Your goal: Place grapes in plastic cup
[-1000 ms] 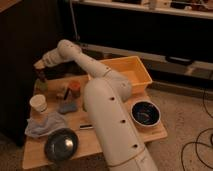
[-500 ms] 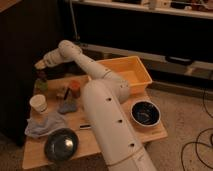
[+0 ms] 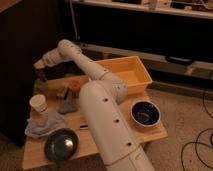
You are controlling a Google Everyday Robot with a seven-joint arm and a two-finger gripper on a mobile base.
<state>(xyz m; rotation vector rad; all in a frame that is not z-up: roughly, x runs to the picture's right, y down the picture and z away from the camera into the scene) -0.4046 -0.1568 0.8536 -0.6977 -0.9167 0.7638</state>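
- The gripper (image 3: 39, 64), a pale, tan-tinted end piece on the white arm, hangs over the far left corner of the table. Its jaws are shut; whether they are pinching something thin cannot be told.
- Directly under the gripper is a small dark red-purple clump, the grapes (image 3: 39, 75). They are blurred against the dark background, so single round berries do not show. Whether they touch the gripper, and which way the bunch's long axis runs, cannot be told.
- Just below the grapes stands the short, pale green translucent plastic cup (image 3: 41, 85), upright at the table's left edge. Whether the grapes reach into it cannot be told.
- To the right of the gripper and lower, an orange cylindrical container (image 3: 75, 86) stands upright, with a small brownish block (image 3: 62, 93) beside it.
- Nearer the camera than the gripper, a taller white cup (image 3: 38, 103) stands upright with its round mouth open, and a small blue lump (image 3: 67, 106) lies to its right.
- Further towards the camera, a crumpled grey-blue cloth (image 3: 44, 125) lies soft and folded, and a dark, glossy round plate (image 3: 61, 145) lies at the front left corner.
- The smooth white tubular arm (image 3: 102, 107), dotted with small dark holes, runs from the lower right up to the gripper.
- Well to the right of the gripper, a yellow-orange rectangular plastic bin (image 3: 131, 67) sits open, and a dark blue round bowl (image 3: 145, 113) stands in front of it.
- All of this rests on a light wooden table (image 3: 150, 134).
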